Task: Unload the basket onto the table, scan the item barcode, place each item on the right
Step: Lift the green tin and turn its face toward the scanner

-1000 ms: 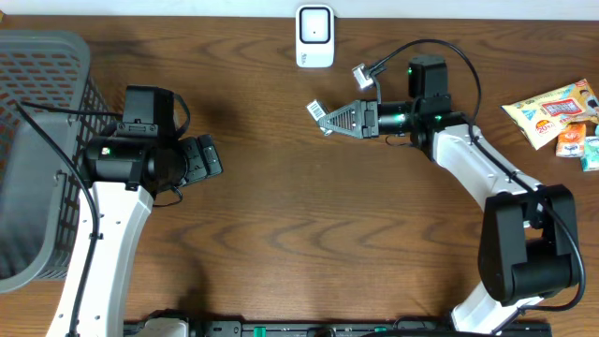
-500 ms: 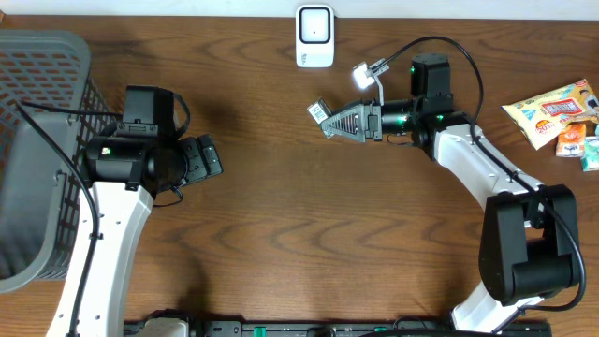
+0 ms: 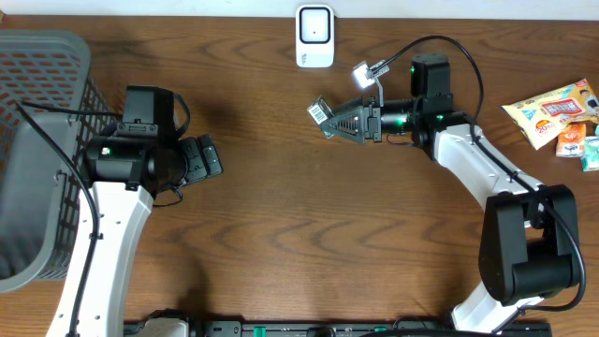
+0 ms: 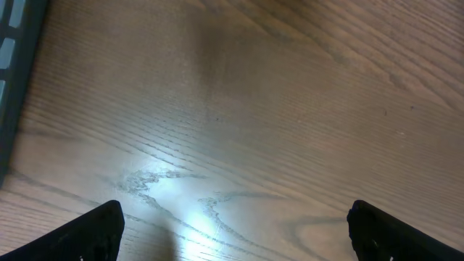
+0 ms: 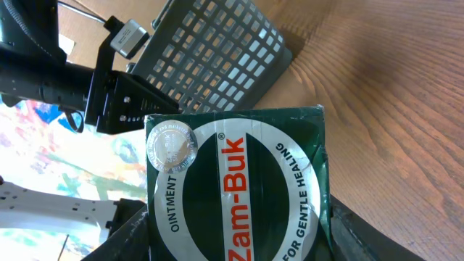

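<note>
The right end effector is clamped on a small dark green Zam-Buk ointment box, holding it clear of the counter near the middle of the back half. In the overhead view a white barcode label shows on the box end that sticks out past the fingers, facing roughly up and slightly away from the arm. The white barcode scanner stands at the back edge of the counter, near the box but apart from it, and a little to one side of where the label points.

The step in hand looks like presenting the box to the scanner: the item is picked up and carried close, but the label does not appear squared to the scanner's face yet. The next move probably calls for a wrist turn and a short reach toward the back edge, so that the barcode faces the scanner window.

The left end effector is spread wide and empty above bare wood, beside the grey mesh basket. A few snack packets lie at the far right edge.
</note>
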